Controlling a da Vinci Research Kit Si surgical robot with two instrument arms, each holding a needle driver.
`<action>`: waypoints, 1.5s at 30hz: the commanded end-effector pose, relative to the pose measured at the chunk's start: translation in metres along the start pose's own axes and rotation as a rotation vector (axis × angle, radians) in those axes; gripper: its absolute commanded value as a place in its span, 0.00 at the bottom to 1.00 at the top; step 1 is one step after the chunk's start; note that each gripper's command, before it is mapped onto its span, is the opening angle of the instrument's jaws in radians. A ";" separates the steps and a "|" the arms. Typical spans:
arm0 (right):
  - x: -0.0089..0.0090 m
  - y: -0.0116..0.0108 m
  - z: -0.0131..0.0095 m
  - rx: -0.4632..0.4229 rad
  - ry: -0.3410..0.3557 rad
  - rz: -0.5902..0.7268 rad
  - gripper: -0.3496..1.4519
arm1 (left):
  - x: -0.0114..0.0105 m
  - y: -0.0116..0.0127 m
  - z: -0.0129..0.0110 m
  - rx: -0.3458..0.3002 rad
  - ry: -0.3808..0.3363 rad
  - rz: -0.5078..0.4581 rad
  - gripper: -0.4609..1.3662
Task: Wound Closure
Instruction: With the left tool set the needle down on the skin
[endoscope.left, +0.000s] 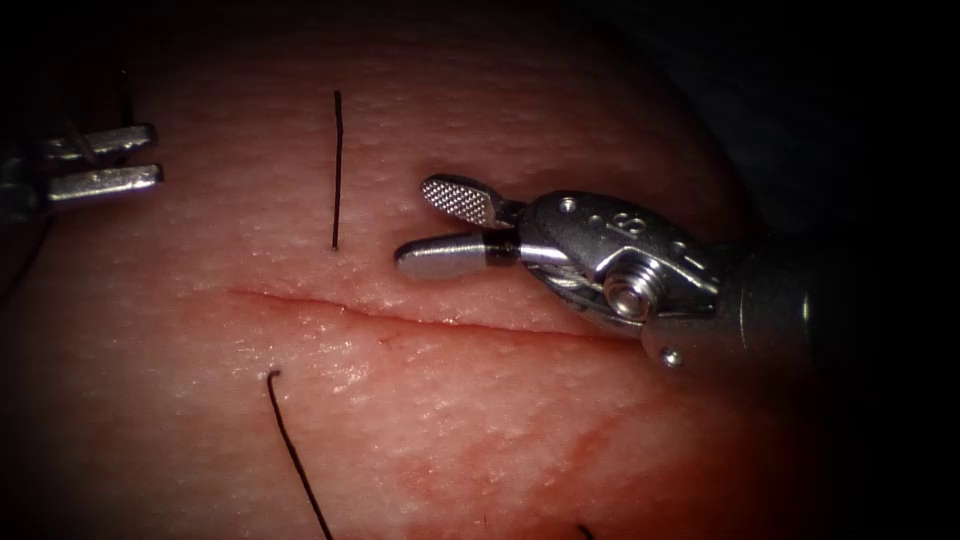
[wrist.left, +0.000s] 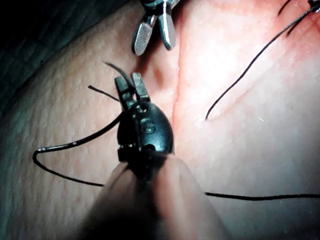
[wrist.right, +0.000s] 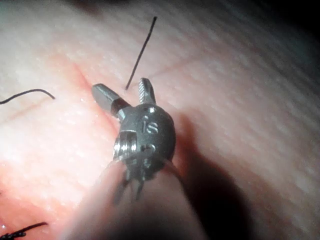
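The cut (endoscope.left: 430, 322) runs across the tissue (endoscope.left: 520, 120) from left to right. My right tool (endoscope.left: 415, 224) hovers just above the cut's middle with its jaws open and nothing between them; it is also in the right wrist view (wrist.right: 120, 86) and the left wrist view (wrist.left: 154, 47). A short dark thread end (endoscope.left: 337, 170) stands out of the tissue above the cut, just left of those jaws. A second thread (endoscope.left: 292, 450) leaves the tissue below the cut. At the far left, my left tool (endoscope.left: 155, 157) holds the curved needle in its jaws (wrist.left: 128, 79).
Red fluid (endoscope.left: 560, 450) stains the tissue below the cut. More thread (wrist.left: 260, 197) lies slack across the tissue. The tissue curves away into darkness at the upper right (endoscope.left: 800, 120).
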 end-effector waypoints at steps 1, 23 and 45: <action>0.0000 -0.0002 -0.0004 0.011 -0.012 0.000 0.88 | 0.0003 -0.0007 0.0005 -0.014 -0.018 0.007 0.06; 0.0011 -0.0030 -0.0031 0.045 -0.242 -0.348 0.78 | -0.0075 -0.0058 0.0063 -0.087 -0.439 0.089 0.06; -0.0010 -0.0035 -0.0024 0.094 -0.251 -0.370 0.77 | -0.0087 -0.0044 0.0100 -0.112 -0.551 0.140 0.66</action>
